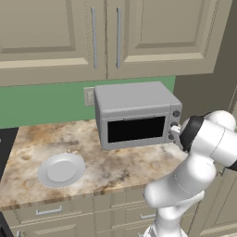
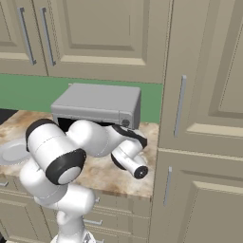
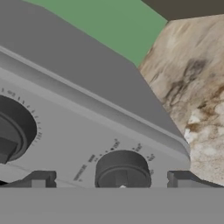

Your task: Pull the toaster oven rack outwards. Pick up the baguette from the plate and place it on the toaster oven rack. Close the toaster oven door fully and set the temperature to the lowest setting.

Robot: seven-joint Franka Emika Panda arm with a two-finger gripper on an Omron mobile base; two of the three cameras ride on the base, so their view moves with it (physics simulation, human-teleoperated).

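The light-grey toaster oven [image 1: 134, 99] stands at the back of the counter, also visible as toaster oven [image 2: 97, 102]. Its toaster oven door [image 1: 136, 129] with the black window is shut, so the toaster oven rack is hidden. The baguette is out of view. Front left on the counter lies the white plate [image 1: 61, 170] with nothing on it. My gripper [image 1: 175, 132] is at the oven's right front, by the knobs. In the hand view my gripper [image 3: 111, 179] is open, one fingertip on each side of a dark knob [image 3: 122, 168]; a second knob [image 3: 13, 129] sits to its left.
Beige wall cabinets [image 1: 92, 37] hang low above the oven. A tall cabinet [image 2: 204, 118] rises right beside the oven. The marbled counter [image 1: 115, 162] ends at drawers in front, and a dark appliance edge [image 1: 5, 143] borders it on the left.
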